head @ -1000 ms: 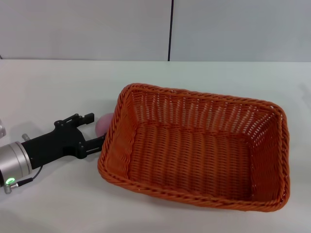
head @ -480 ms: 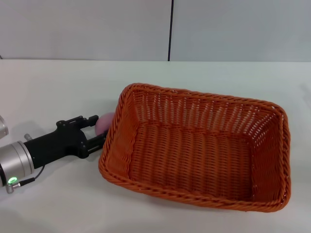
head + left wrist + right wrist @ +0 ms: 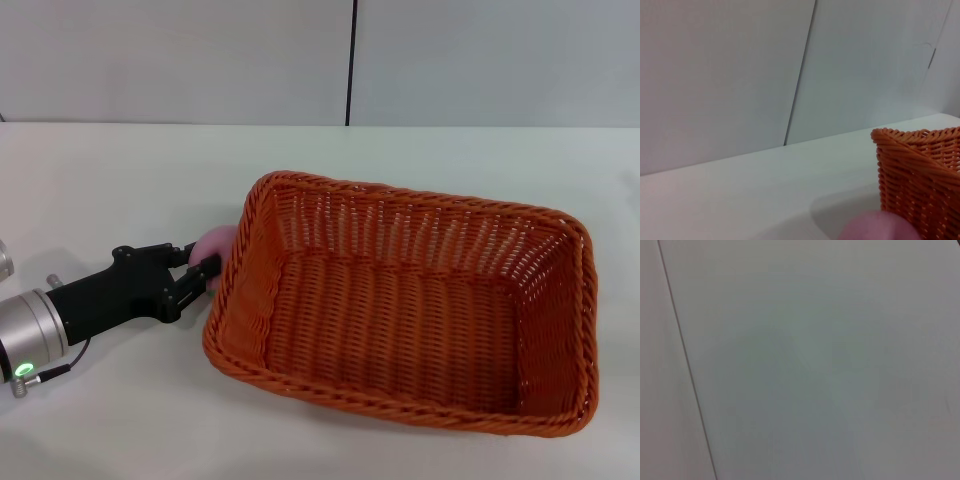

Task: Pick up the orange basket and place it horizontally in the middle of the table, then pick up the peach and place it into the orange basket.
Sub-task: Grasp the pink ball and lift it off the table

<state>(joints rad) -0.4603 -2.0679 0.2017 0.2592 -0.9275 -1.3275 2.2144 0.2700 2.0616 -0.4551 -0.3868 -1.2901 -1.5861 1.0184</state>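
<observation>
The left gripper (image 3: pixel 198 267) reaches low across the table (image 3: pixel 120 180) from the robot's left, its fingers closed against the peach (image 3: pixel 214 246), which sits on the tabletop just outside the left end wall of the orange basket (image 3: pixel 405 300). The table is plain white, backed by pale wall panels with a dark vertical seam (image 3: pixel 351 62). The basket wall stands directly beyond the gripper; the right gripper is out of view.

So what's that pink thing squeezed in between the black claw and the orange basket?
That is the peach. In the head view it sits between the left gripper and the orange basket, right against the basket's braided rim, with the fingers closing around it.
</observation>
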